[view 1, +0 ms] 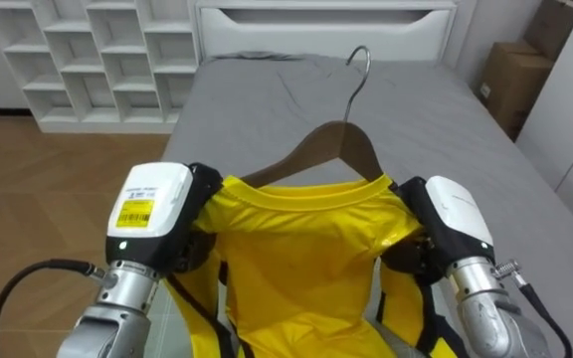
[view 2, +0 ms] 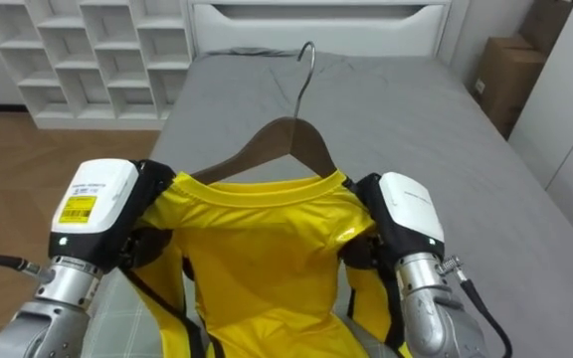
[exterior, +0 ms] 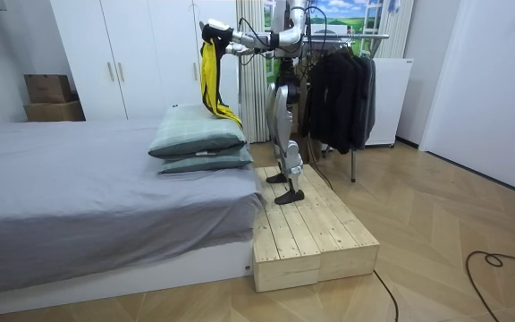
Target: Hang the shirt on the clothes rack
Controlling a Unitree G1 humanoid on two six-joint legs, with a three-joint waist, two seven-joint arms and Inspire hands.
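A yellow shirt [view 1: 301, 259] with dark side stripes hangs on a wooden hanger [view 1: 341, 139] whose metal hook [view 1: 359, 60] points up and away from me. My left hand [view 1: 157, 214] grips the shirt's left shoulder over the hanger's end, and my right hand [view 1: 451, 224] grips the right shoulder the same way; both have fingers curled into the cloth. I hold it at chest height over the grey bed [view 1: 416, 109]. In the room view I stand on a wooden platform [exterior: 311, 237] by the bed, holding the shirt [exterior: 211, 76] out in front of me.
A clothes rack with dark garments [exterior: 338, 85] stands behind me. Two green pillows [exterior: 199, 139] lie on the bed below the shirt. White cube shelves [view 1: 97, 50] stand at the far left, cardboard boxes [view 1: 515, 80] at the far right.
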